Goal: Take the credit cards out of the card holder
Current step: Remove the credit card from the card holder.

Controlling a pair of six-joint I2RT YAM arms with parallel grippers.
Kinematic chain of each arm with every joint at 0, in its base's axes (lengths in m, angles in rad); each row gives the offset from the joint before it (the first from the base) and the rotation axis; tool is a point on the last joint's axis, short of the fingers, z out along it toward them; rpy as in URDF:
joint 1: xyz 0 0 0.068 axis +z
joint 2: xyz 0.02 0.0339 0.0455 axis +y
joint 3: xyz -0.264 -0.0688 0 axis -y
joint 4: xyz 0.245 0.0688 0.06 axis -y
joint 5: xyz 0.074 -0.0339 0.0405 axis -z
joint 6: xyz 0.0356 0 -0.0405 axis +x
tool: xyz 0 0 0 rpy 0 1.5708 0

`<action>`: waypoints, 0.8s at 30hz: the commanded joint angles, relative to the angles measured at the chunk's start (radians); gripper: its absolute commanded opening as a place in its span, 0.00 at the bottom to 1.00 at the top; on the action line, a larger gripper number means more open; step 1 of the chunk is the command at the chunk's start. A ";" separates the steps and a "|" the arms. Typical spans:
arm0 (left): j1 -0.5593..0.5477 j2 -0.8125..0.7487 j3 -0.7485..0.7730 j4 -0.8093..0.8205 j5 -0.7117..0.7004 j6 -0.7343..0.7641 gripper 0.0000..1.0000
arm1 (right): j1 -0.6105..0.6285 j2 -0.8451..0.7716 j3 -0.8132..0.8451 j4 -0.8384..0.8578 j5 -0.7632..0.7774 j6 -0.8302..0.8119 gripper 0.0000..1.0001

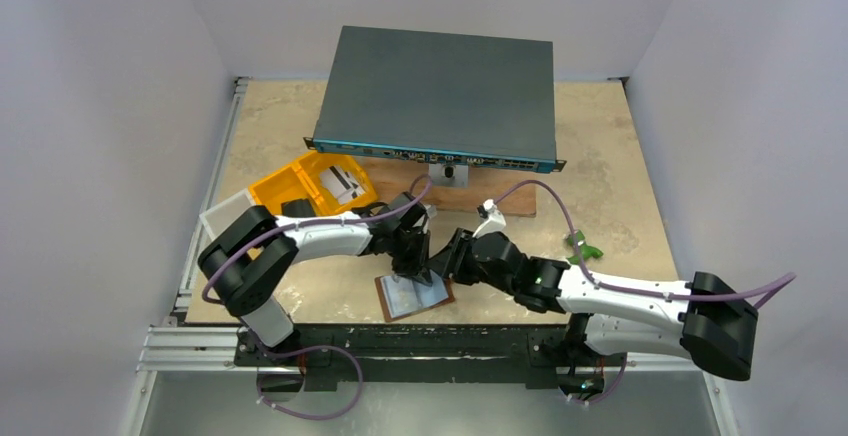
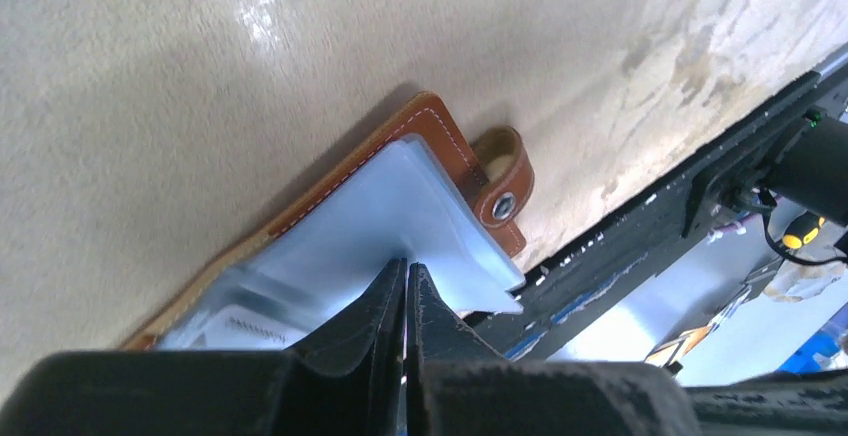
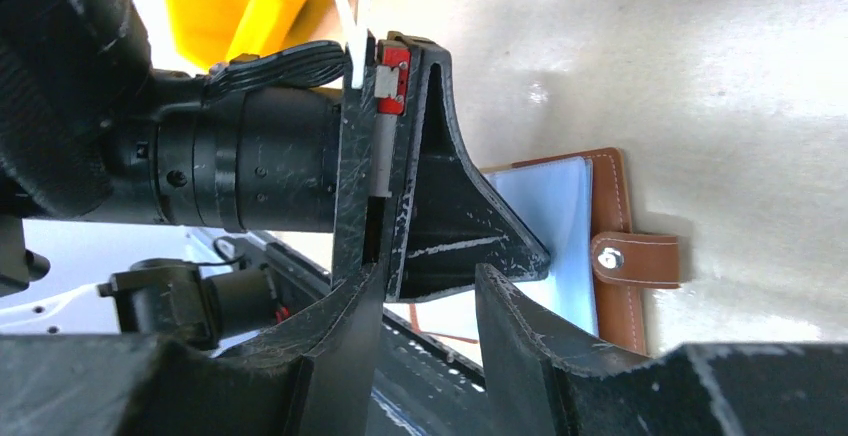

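The brown leather card holder (image 1: pixel 413 296) lies open near the table's front edge, its pale clear pockets (image 2: pixel 380 226) facing up and its strap tab (image 2: pixel 503 181) to one side. A white card (image 2: pixel 250 328) with printed marks shows inside a pocket. My left gripper (image 2: pixel 407 268) is shut, with its tips resting on the pocket sheet. Just right of it, my right gripper (image 3: pixel 430 274) stands open and holds nothing; the left gripper's fingers (image 3: pixel 450 226) are right in front of its gap. Two white-grey cards (image 1: pixel 340 184) lie in the yellow tray (image 1: pixel 280 184).
A large dark network switch (image 1: pixel 435 101) sits on a wooden block (image 1: pixel 500 196) at the back. A clear box (image 1: pixel 222 214) adjoins the yellow tray on the left. A small green object (image 1: pixel 583 249) lies at the right. The black frame rail (image 2: pixel 640 226) runs just past the holder.
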 commanded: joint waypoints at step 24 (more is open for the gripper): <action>-0.012 -0.220 -0.073 -0.098 -0.136 -0.029 0.06 | 0.043 0.242 0.061 -0.034 -0.014 -0.076 0.07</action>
